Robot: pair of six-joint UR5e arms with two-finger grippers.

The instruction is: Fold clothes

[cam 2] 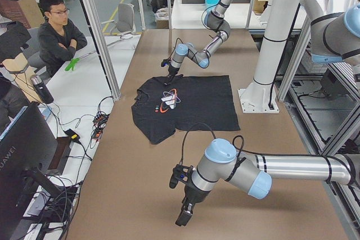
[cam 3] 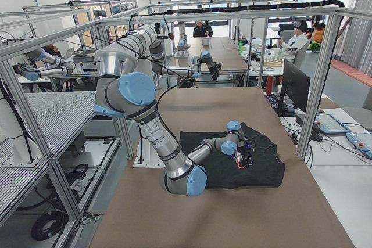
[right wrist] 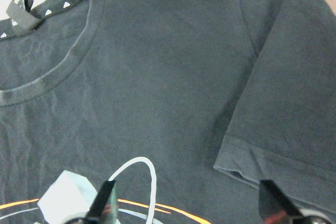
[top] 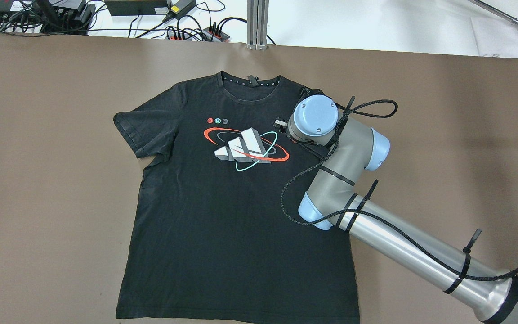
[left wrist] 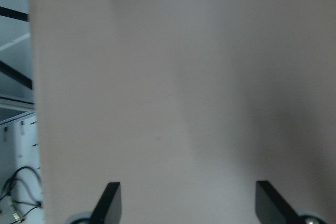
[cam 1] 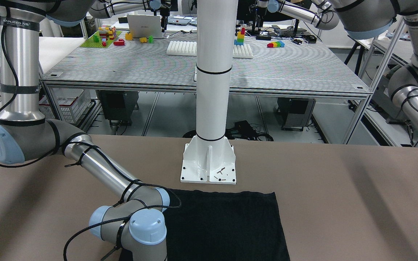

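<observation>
Where lettering can be read, it is off the shirt [top: 223, 216]: "HUAWEI" runs along the back of a monitor [cam 2: 17, 150] at the left view's near corner; a black band [cam 1: 17, 23] on the right arm [cam 1: 96, 170] in the front view reads "WANJEED", followed by signs too small to make out. The shirt's print [top: 246, 148] carries no words that I can tell, only three slanted grey-white bars crossed by a red ring and a teal one, with three small round marks above.

The black shirt lies flat, front up, on the brown worktop [top: 38, 189], with its neckband [top: 236, 81] toward the far edge and its hem toward the white post [cam 1: 214, 90]. The front view shows only that plain hem half, just beside the post's base; the overhead view shows the whole garment with only the right arm over it.

The right wrist view shows white triangles inside the neckband and the stitched hem of a sleeve [right wrist: 283, 103]; there the right pincer [right wrist: 189, 205] is spread above the chest by the shoulder; whether it touches the cloth I cannot tell.

The left pincer [left wrist: 184, 203] is spread too, over bare worktop; the left view puts it well apart from the shirt; a person [cam 2: 56, 32] sits beyond the worktop's edge there.
</observation>
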